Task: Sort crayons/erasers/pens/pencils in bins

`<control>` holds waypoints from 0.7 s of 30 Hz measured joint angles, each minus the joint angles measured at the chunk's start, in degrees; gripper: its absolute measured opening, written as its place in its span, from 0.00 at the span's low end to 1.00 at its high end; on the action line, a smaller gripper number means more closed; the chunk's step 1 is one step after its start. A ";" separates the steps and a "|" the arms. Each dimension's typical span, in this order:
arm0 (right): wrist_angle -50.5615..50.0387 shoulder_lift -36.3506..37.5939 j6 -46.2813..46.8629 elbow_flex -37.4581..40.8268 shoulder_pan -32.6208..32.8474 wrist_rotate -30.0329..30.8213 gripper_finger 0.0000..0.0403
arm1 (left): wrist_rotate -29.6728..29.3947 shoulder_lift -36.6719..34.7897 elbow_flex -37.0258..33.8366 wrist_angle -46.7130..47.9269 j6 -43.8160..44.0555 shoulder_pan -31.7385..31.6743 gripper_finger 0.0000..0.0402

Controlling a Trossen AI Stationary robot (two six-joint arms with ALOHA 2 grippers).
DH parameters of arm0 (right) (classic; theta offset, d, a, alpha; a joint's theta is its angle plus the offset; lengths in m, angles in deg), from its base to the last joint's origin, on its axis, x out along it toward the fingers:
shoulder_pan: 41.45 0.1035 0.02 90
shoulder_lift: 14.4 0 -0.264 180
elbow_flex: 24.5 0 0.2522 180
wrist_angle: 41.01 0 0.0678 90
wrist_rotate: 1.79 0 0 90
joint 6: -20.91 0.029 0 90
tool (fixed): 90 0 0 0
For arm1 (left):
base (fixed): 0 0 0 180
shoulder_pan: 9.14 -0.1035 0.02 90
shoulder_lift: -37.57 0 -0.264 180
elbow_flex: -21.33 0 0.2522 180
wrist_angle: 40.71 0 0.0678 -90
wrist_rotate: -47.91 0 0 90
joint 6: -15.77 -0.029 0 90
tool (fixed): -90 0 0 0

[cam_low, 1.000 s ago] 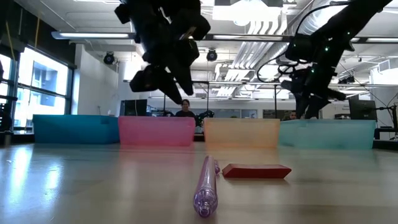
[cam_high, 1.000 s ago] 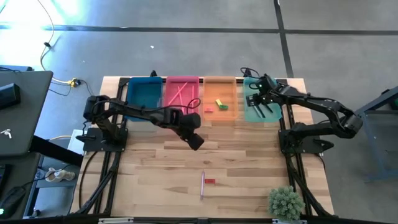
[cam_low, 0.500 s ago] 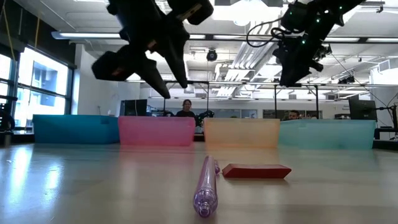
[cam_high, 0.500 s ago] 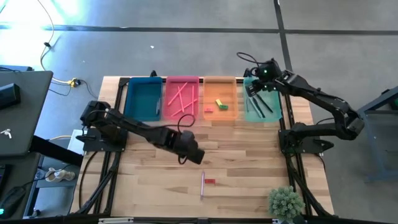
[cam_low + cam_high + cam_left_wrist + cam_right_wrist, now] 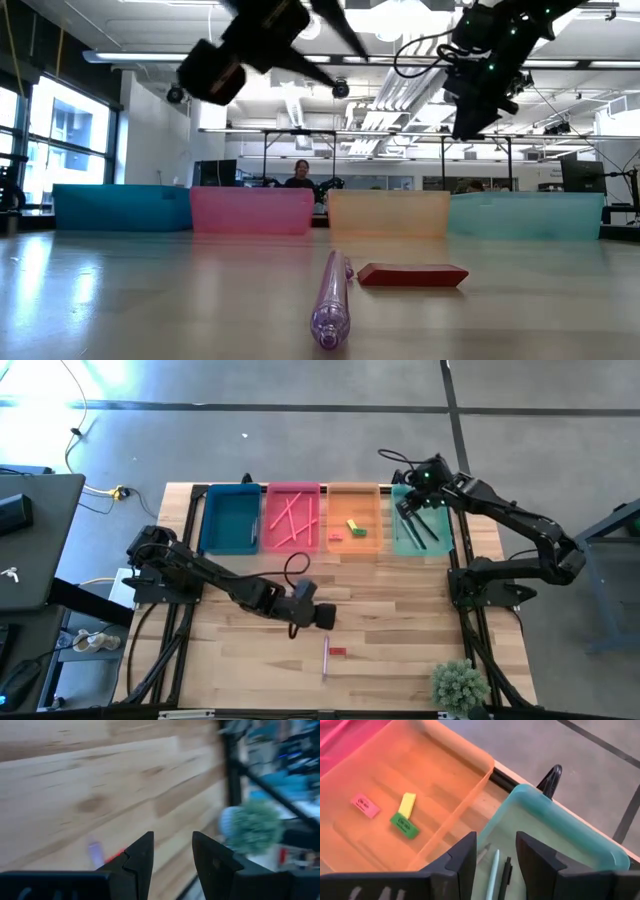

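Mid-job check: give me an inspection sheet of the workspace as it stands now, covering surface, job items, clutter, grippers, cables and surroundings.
Surface: wooden table, four bins along the far edge.
Job's things: pencil and red eraser lie unsorted near the front; pink pencils in the pink bin; erasers in the orange bin; pens in the mint bin.
Clutter: small green plant at the front corner.
Grippers: left gripper open, empty, near the loose pencil; right gripper open, empty, over the mint bin.
Cables: yellow cable on the floor.
Surroundings: person behind the bins.
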 joint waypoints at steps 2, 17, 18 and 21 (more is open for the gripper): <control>-0.92 -0.01 -0.10 0.00 0.00 -0.05 0.32 | -1.30 0.00 0.00 -3.26 0.07 0.00 0.30; -4.64 -0.01 -4.20 0.00 0.00 -0.02 0.32 | -9.07 -0.04 6.08 -12.44 -3.56 -1.10 0.30; -4.57 -0.01 -4.20 0.00 0.00 -0.02 0.32 | -9.25 -0.04 7.69 -10.28 -4.31 -1.10 0.30; -4.34 -0.01 -4.19 0.00 0.00 -0.02 0.32 | -10.12 -0.06 13.19 -1.59 -6.06 -1.12 0.30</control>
